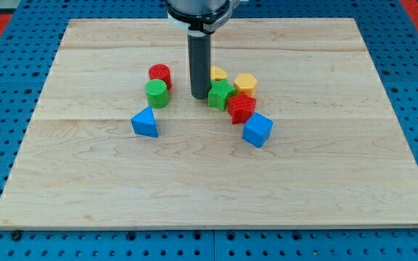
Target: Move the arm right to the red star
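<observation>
Standing upright on the wooden surface [339, 188], my tip [199, 96] rests just left of the green star [220, 95]; this tool is a plain rod, holding nothing. Right of it lies the red star [242, 108], touching the green star and beside the blue cube [257, 130]. Red cylinder [160, 74] and green cylinder [157, 93] sit at the view's left.

straight dark rod [199, 65] — silver-rimmed black mount [198, 13]

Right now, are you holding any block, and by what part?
Nothing is held: my tip stands on the board just left of the green star, between it and the green cylinder.
</observation>
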`<state>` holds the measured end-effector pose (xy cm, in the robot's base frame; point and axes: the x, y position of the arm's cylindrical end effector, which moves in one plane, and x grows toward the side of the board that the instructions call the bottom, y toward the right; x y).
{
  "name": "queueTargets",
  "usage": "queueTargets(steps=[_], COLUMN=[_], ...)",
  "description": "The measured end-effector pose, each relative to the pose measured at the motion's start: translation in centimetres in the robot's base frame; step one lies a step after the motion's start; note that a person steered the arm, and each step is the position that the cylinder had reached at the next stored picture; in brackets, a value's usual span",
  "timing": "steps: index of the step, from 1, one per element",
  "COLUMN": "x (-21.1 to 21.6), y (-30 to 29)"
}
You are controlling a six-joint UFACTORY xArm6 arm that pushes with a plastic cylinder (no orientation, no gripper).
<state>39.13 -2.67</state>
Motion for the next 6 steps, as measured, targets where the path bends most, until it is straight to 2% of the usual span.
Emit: queueTargets(steps=[1,2,3,4,5,6], x=[-2.2,-6.1,-8.4,-9.8,-5.4,-0.2], y=[-1.3,1.0,-0.5,6.8,15.0,14.2])
